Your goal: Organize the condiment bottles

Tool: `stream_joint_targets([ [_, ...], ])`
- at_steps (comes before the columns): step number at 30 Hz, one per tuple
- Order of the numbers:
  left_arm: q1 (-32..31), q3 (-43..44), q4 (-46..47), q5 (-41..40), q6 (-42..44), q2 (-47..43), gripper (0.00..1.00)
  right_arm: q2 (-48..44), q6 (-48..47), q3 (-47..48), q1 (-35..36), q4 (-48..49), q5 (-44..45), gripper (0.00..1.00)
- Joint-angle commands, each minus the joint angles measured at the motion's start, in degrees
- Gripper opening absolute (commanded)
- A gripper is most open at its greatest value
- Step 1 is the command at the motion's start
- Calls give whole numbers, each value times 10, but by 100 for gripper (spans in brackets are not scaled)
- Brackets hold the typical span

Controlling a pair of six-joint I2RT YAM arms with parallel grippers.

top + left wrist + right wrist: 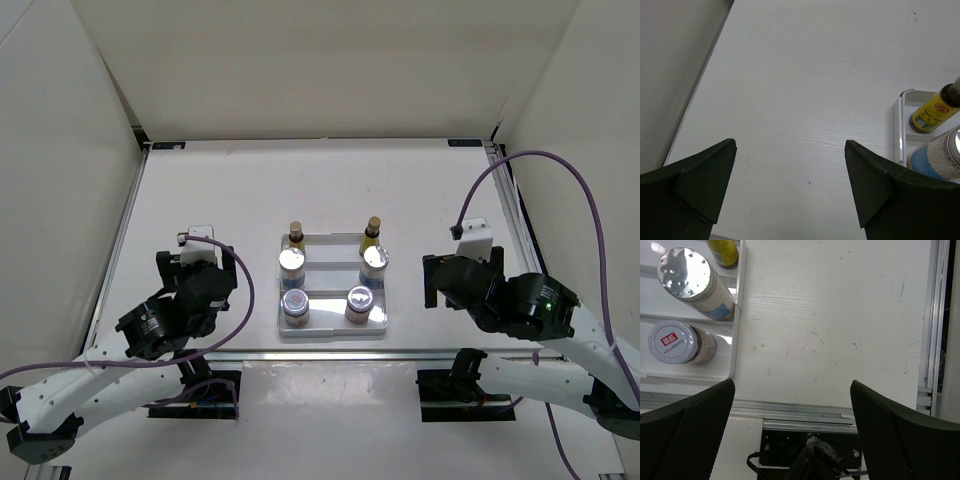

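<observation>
From above, both arms lie folded low at the near edge of the white table [220, 190]. The left gripper [190, 262] sits left of the white stepped tray [335, 332] and the right gripper [462, 272] right of it. Both are apart from the tray, fingers spread, holding nothing. The six bottles stand upright in the tray in two columns: two amber bottles [296, 234] on the back step, two blue-labelled shakers [292, 263] in the middle, two short jars [296, 303] in front. Plain pale walls [300, 60] close in the table's left, back and right.

The left wrist view shows the left gripper [790, 165] wide apart over bare tabletop. The tray's corner [897, 130], one amber bottle [935, 110] and one blue-labelled shaker [935, 160] are at the right edge.

The right wrist view shows the right gripper [792, 390] equally spread above empty table. The tray [737, 315] lies to the upper left with a silver-capped shaker [687, 277] and a short jar [675, 342]. A metal rail [930, 315] runs along the right edge.
</observation>
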Motion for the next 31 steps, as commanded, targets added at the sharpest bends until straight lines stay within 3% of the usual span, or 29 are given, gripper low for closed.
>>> stream_joint_targets([
  [1, 2, 6, 5, -7, -5, -4, 100, 1, 6, 0, 2, -4, 8, 99],
  [31, 2, 6, 5, -12, -5, -4, 100, 12, 11, 0, 2, -9, 8, 99],
])
